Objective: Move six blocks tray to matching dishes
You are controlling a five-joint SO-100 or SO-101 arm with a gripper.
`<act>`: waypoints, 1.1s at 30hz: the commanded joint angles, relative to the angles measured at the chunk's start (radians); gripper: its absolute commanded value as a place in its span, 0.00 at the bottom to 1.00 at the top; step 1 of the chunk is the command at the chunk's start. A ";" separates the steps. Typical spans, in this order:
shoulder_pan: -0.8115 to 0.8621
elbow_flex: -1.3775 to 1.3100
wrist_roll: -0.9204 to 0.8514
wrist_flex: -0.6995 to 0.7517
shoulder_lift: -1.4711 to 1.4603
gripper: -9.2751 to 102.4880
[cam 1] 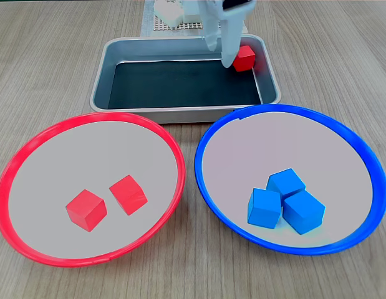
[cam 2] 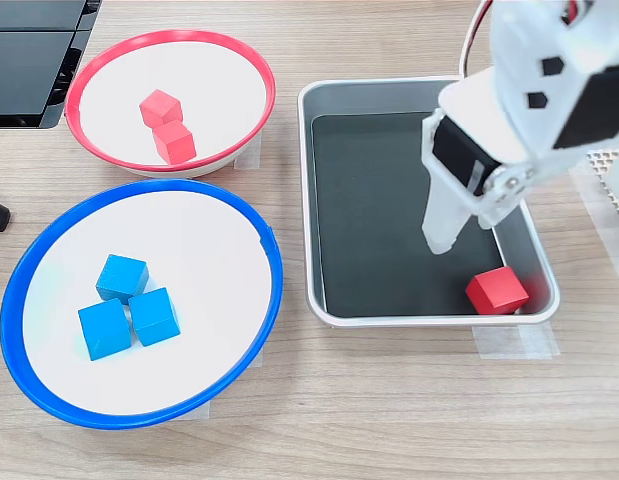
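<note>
One red block (cam 1: pixel 244 58) lies in a corner of the tray (cam 1: pixel 111 53), at the far right in a fixed view and at the near right in a fixed view (cam 2: pixel 497 291). The white fingers (cam 2: pixel 441 240) hang over the tray's dark bottom with their tips low, just beside this block and not around it; in a fixed view (cam 1: pixel 225 59) the block sits immediately right of the tips. The fingers stand part open, and nothing is held.

The red-rimmed dish (cam 1: pixel 30 146) carries two red blocks (cam 1: pixel 86 210) (cam 1: pixel 128 194), near each other. The blue-rimmed dish (cam 1: pixel 361 156) carries three blue blocks (cam 1: pixel 286 183) (cam 1: pixel 264 207) (cam 1: pixel 303 212) bunched together, touching. Both dishes and the tray rest on the wood-grain counter (cam 1: pixel 43 56).
</note>
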 commanded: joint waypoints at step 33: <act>-0.178 -0.026 0.241 -0.072 -0.135 0.24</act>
